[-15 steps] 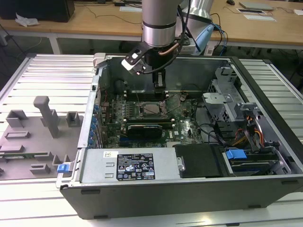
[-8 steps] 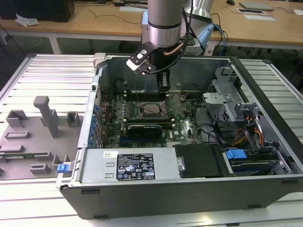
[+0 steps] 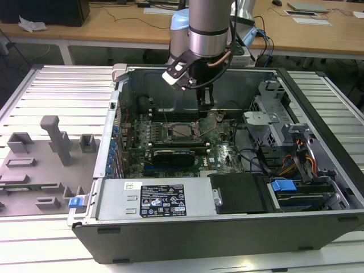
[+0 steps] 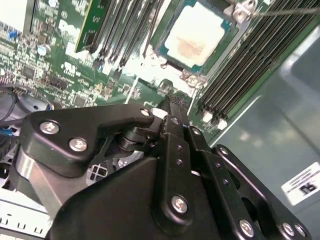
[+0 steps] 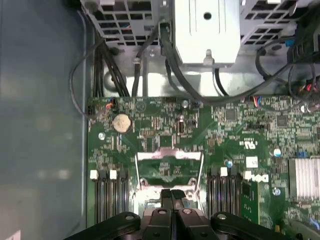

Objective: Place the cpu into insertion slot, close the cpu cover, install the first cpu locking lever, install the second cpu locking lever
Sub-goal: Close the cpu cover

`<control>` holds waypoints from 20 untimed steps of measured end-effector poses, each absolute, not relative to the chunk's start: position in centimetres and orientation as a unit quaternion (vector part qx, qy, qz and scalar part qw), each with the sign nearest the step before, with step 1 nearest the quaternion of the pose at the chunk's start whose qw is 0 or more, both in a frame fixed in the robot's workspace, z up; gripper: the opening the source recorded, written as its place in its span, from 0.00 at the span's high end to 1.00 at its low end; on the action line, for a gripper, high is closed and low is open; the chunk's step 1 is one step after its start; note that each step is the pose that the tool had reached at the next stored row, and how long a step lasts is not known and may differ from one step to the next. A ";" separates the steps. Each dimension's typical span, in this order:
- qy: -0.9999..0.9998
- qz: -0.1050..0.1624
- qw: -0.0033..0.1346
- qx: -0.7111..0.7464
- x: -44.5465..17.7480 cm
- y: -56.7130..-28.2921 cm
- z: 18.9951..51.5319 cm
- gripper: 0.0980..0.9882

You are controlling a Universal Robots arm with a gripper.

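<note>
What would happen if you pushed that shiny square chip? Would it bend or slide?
Probably neither. The cpu looks like a flat metal-faced plate, so it is likely stiff. It lies inside the slot, so a sideways push probably wouldn't shift it. Being thin, it's likely light.

We see a ribbed metal counter (image 3: pixel 57 85) carrying an open computer case (image 3: pixel 227 239). On the exterior view's left, a grey fixture plate (image 3: pixel 34 170) lies beside it.

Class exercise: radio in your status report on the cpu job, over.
End effector shut, hovering just beside insertion slot. Cpu seated in slot. Memory slots flank it.
</note>
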State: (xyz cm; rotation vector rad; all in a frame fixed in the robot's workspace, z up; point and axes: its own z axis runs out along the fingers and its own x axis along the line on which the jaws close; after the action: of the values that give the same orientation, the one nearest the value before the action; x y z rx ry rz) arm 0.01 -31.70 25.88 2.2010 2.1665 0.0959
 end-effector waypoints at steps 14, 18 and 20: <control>0.701 0.027 0.022 0.712 5.2 -31.7 25.9 0.99; 0.701 0.026 0.021 0.712 5.7 -31.7 25.4 0.99; 0.701 0.026 0.021 0.712 5.8 -31.7 25.0 0.99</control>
State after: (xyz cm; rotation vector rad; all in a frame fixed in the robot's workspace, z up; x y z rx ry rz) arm 5.78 -31.70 25.03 2.2088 2.1739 0.0803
